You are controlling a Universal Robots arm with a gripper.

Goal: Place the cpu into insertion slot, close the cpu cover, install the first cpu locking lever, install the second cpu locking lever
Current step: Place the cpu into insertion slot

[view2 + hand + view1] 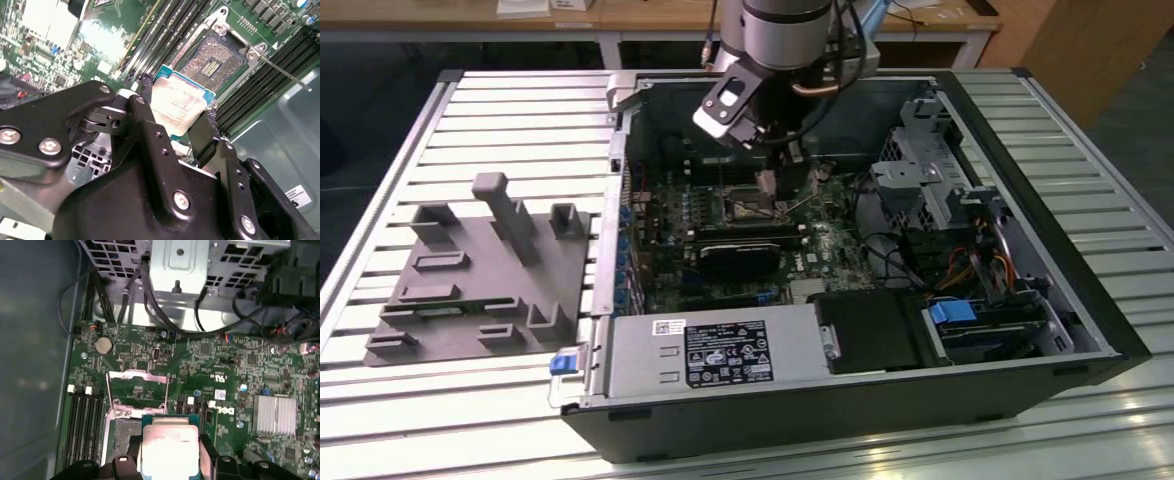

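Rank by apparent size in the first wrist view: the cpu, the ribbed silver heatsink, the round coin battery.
1. cpu, though being nearest the camera enlarges it.
2. ribbed silver heatsink.
3. round coin battery, clearly smallest.

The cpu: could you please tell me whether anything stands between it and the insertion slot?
Nothing visible does. The gripper holds the cpu near the open insertion slot, with the cpu cover folded back.
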